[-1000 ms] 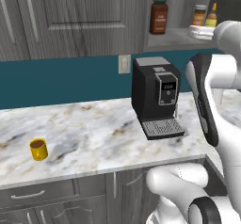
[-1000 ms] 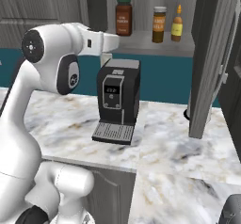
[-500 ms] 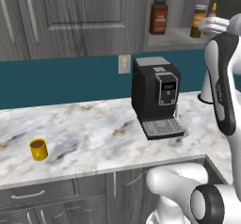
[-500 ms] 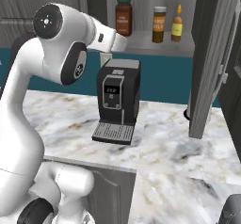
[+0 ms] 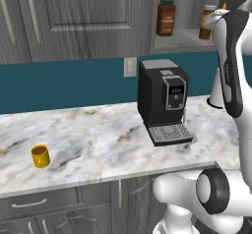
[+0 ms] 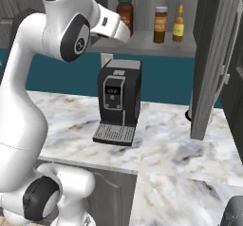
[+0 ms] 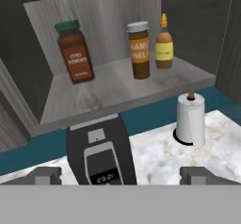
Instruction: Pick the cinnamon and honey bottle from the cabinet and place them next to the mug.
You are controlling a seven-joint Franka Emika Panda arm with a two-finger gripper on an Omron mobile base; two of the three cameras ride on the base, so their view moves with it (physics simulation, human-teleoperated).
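Note:
On the cabinet (image 5: 74, 21) shelf (image 7: 127, 89) stand the cinnamon (image 7: 140, 50), a brown jar with an orange label and grey lid, and to its right the slim honey bottle (image 7: 164, 43) with a pointed orange cap. Both also show in the right base view, the cinnamon (image 6: 161, 24) and the honey bottle (image 6: 178, 23). My gripper (image 7: 122, 176) is open and holds nothing, its fingertips (image 7: 47, 175) wide apart. It hangs in front of the shelf, above the coffee machine. The yellow mug (image 5: 40, 155) sits far left on the counter.
A red-brown jar with a green lid (image 7: 74, 51) stands at the shelf's left. Below are a black coffee machine (image 5: 162, 100) and a paper towel roll (image 7: 190, 119) on the marble counter (image 5: 93, 139). An open cabinet door (image 6: 213, 59) hangs to the right of the shelf.
The arm has swung up, and the hand now sits higher and nearer the shelf niche. The jars, the bottle and the mug have not moved.

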